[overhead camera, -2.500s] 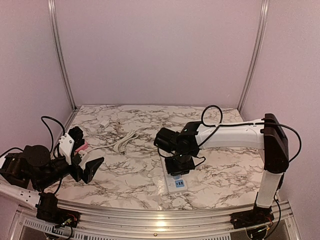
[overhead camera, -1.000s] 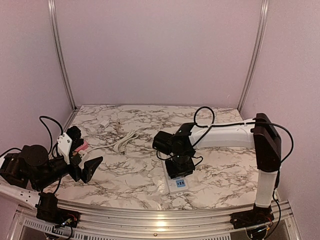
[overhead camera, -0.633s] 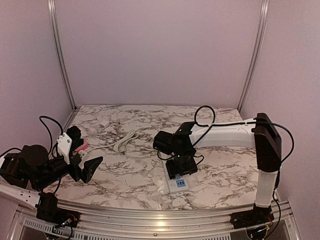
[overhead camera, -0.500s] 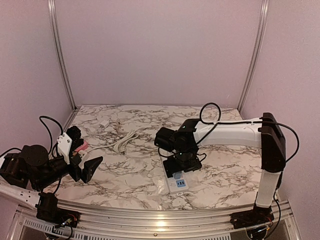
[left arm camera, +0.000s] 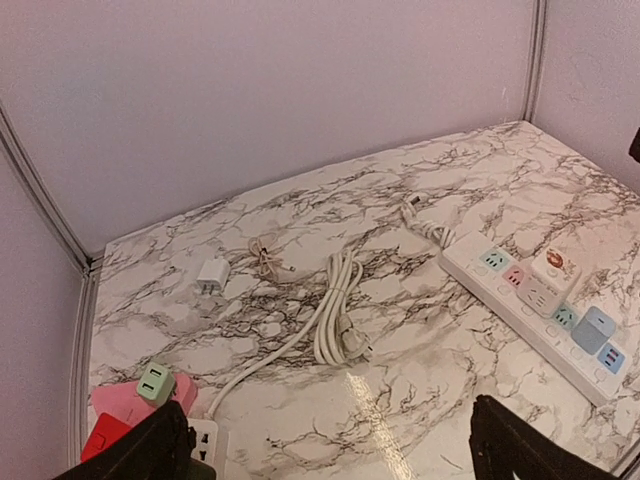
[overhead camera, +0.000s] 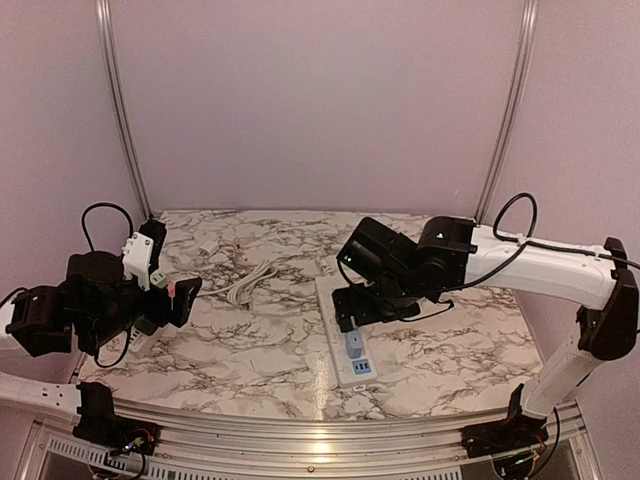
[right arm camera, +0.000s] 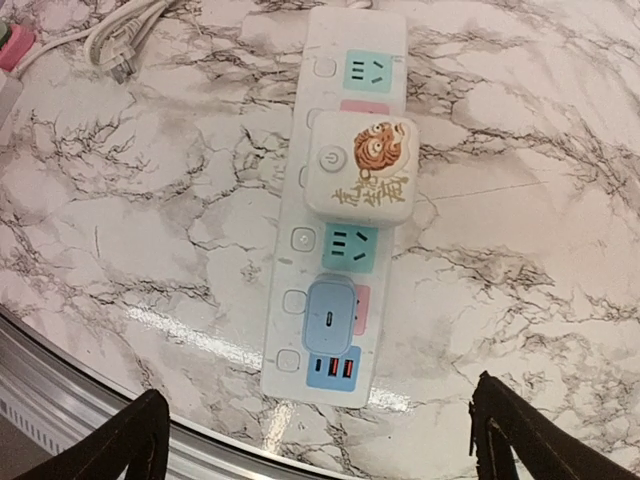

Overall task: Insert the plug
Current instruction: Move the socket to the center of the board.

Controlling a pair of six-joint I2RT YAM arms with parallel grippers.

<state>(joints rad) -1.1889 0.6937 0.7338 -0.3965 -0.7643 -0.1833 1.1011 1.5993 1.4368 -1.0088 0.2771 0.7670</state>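
Observation:
A light blue plug [right arm camera: 331, 310] sits in a socket near the front end of the white power strip [right arm camera: 300, 215], just behind its USB ports. The top view has this plug [overhead camera: 354, 347] below my right gripper [overhead camera: 372, 312]. That right gripper [right arm camera: 320, 450] hangs above the strip, open, its black fingers [right arm camera: 120, 440] wide apart and touching nothing. Farther along the strip sits a white cube adapter [right arm camera: 361, 166] with a tiger picture. My left gripper [left arm camera: 325, 460] is open and empty over the table's left side, far from the strip [left arm camera: 500, 290].
A coiled white cable [left arm camera: 335, 310] lies mid-table, with a small white charger [left arm camera: 212, 274] and a thin brown cable [left arm camera: 265, 258] behind it. Pink and red blocks with a green plug [left arm camera: 155, 383] sit at the left beside a second white strip [left arm camera: 205, 440]. A metal rail [overhead camera: 320, 440] edges the front.
My right gripper opened, let go of the blue plug and rose away from it; the plug stays in the strip. The left arm moved slightly back.

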